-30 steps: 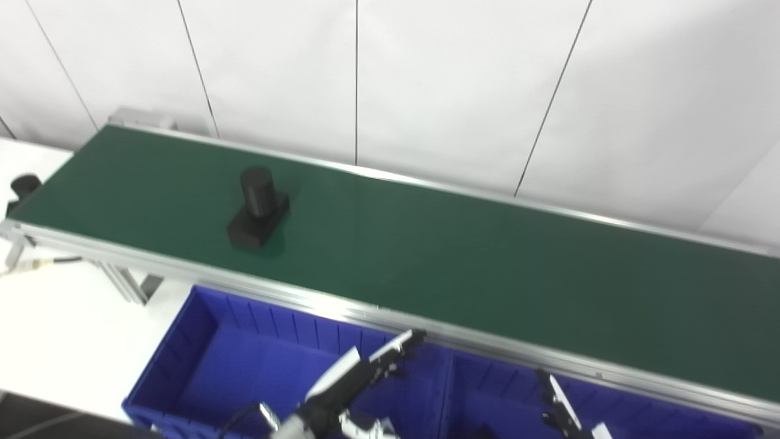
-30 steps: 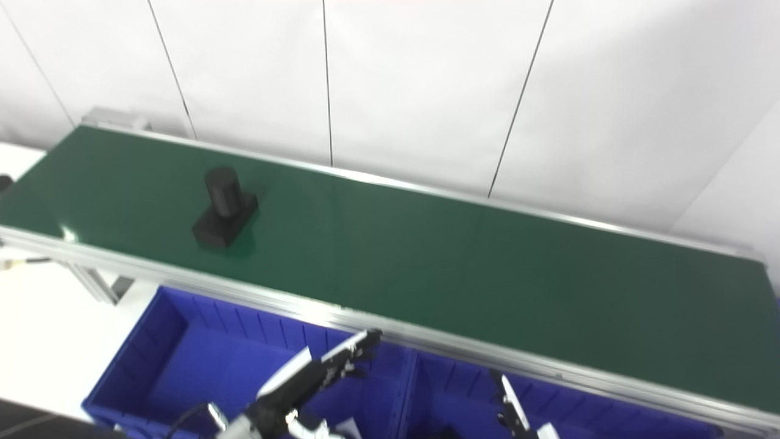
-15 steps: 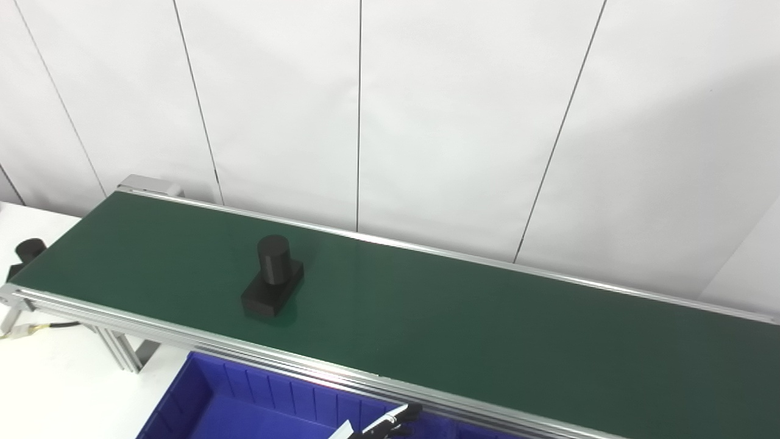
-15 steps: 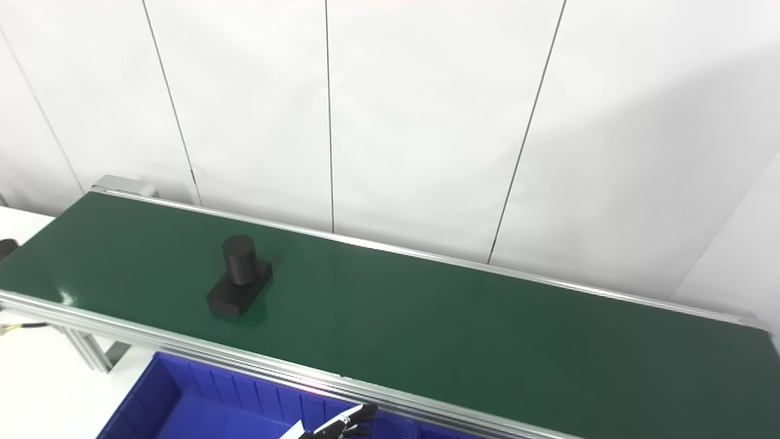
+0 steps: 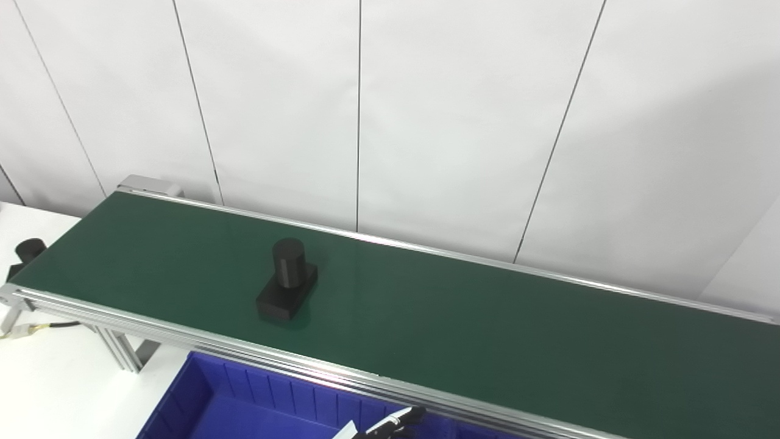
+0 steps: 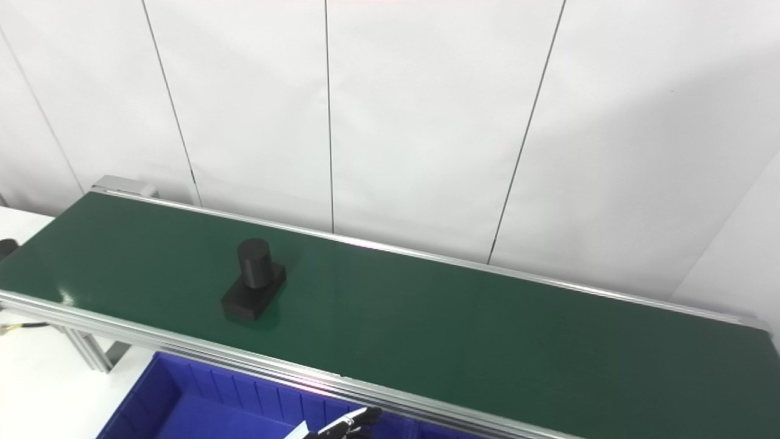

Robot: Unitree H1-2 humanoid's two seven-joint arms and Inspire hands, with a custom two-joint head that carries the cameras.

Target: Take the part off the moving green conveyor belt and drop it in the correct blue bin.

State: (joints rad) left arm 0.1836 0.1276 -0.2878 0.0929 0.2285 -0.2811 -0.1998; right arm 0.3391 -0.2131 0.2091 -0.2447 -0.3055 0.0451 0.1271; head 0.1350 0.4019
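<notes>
White wall panels with thin dark vertical seams form the background behind the green conveyor belt, which runs across the scene on a silver frame.

At far left, a small black knob sits beside the belt end, and a cable lies on the white table below it.

The part, a black upright cylinder on a rectangular base, stands on the left half of the belt, apart from both belt edges and touched by nothing.

Below the near rail, a blue bin shows only its upper left portion; its contents are not visible.

Only the fingertips of the left hand enter at the bottom edge, over the bin and short of the belt. Whether this hand is spread or closed cannot be told. The right hand is out of view.

Step in hand, as judged: waiting and tracking, before the reach. The pick is not yet begun.

Next move calls for raising a hand over the near rail, timing it to meet the part, and closing around the cylinder.
</notes>
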